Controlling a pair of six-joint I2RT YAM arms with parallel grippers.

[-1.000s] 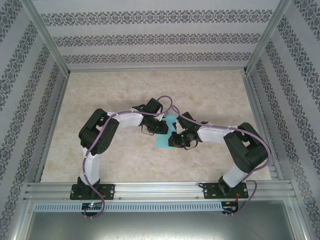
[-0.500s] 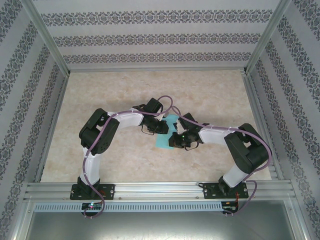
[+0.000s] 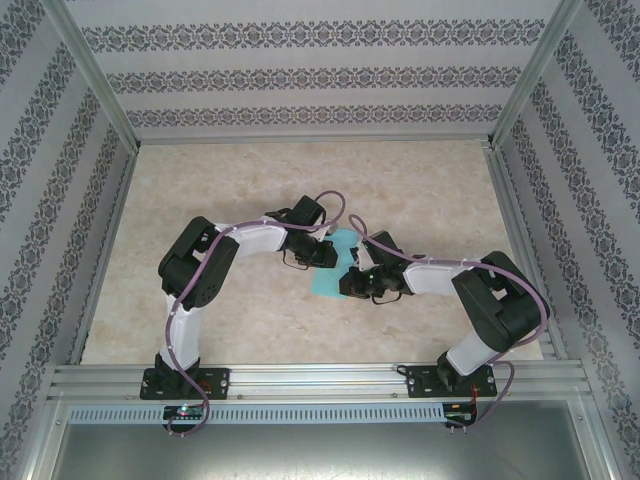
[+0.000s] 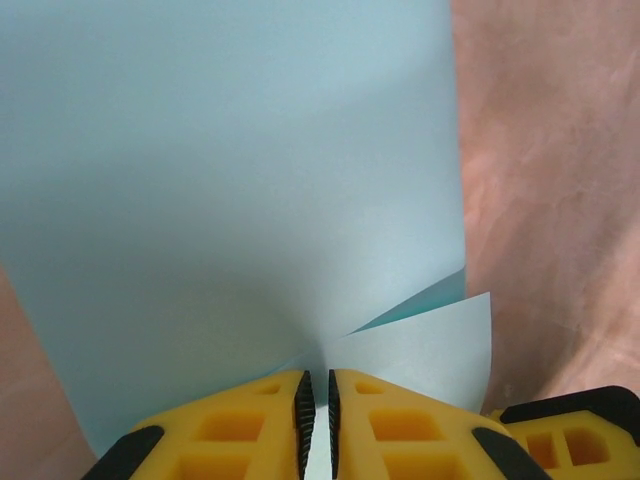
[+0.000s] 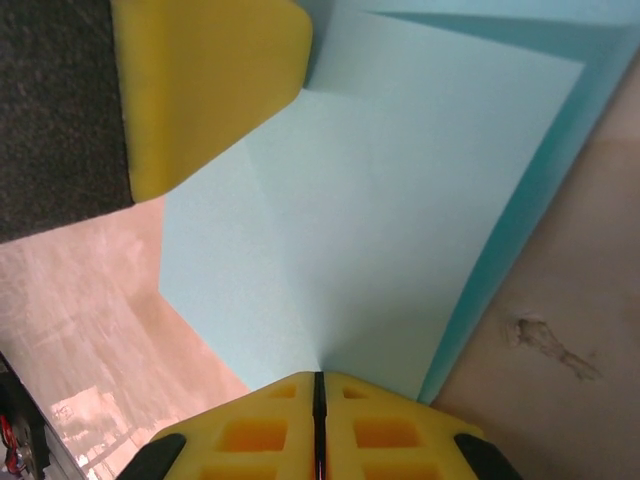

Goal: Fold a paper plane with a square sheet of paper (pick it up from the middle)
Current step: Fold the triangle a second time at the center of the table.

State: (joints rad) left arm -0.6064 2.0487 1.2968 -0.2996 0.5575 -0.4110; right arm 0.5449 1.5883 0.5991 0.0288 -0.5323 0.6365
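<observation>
Compared with a second earlier, the right arm is sitting slightly lower and further right in the overhead view. Its elbow is drawn toward the near edge and its forearm is lying flatter, while the left arm is keeping the same pose. The thin, light-cyan square sheet of paper [image 3: 327, 285] is staying at the middle of the beige marbled table [image 3: 420, 190], between the two wrists, with hardly any shift.

From above, the left gripper [image 3: 322, 254] and the right gripper [image 3: 352, 284] are meeting over the sheet, but their jaws are too small there to judge. The left wrist view is giving that detail: the left gripper [image 4: 316, 385] is slightly open over the sheet [image 4: 230, 180]. A folded flap is lifting at the right, showing a darker cyan underside. The right wrist view is showing the right gripper [image 5: 318, 385] pressed together on the sheet's [image 5: 380, 220] near edge. It is also showing faint creases across the paper and one yellow finger [image 5: 200, 70] of the left gripper at the opposite edge.
</observation>
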